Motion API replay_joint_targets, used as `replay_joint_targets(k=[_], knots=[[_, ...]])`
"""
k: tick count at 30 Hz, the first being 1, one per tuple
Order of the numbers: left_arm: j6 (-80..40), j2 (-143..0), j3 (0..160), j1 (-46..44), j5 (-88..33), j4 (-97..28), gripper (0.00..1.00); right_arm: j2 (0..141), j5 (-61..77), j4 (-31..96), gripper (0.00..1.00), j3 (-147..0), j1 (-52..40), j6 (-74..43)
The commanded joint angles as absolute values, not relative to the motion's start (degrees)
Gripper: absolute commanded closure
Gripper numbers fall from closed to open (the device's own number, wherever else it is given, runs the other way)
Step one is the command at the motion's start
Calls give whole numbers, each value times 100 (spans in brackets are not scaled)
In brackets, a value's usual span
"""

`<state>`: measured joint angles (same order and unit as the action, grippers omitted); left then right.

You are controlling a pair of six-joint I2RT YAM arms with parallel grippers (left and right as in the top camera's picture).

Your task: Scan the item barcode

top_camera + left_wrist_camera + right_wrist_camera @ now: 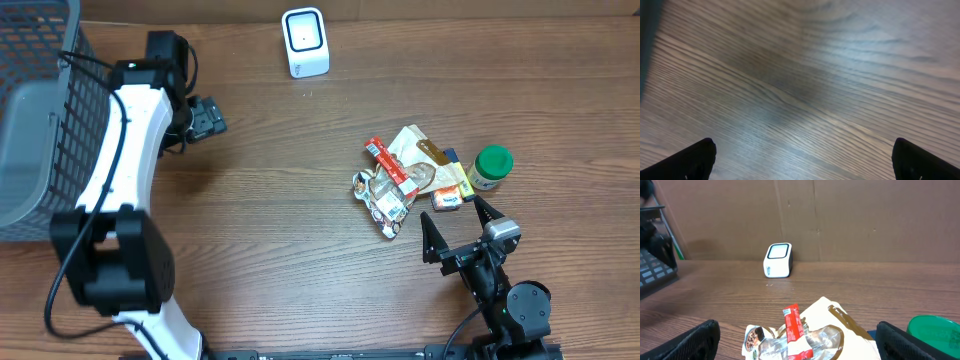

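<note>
Several grocery items lie heaped at the table's right: a red packet (390, 167), a cream pouch (415, 155), a clear-wrapped snack (380, 200), a small orange box (447, 198) and a green-lidded jar (491, 166). The white barcode scanner (305, 42) stands at the far edge. My right gripper (455, 212) is open just in front of the heap and holds nothing. In its wrist view the red packet (796, 332) and cream pouch (840, 325) lie ahead of the open gripper (797, 347), with the scanner (777, 260) beyond. My left gripper (208, 118) hangs open over bare wood (800, 90).
A dark wire basket (40, 110) stands at the far left beside the left arm; it also shows at the left edge of the right wrist view (655, 265). A brown cardboard wall (850, 215) rises behind the scanner.
</note>
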<state>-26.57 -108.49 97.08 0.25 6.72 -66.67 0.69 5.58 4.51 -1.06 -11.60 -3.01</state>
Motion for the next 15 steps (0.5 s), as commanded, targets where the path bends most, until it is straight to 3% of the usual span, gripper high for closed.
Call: replay_joint_targets(k=[1,9,15], knots=[[-2574,-9485,9756,30,749,-6678,0,16,565,425,0,-45,-1118,-322],[-2574,-6895,9756,30,749,-6683,0,16,565,425,0,-45,-1118,-322],[-2571,-5719,9756,30,749,-6700,0,16,565,425,0,-45,-1118,-322]])
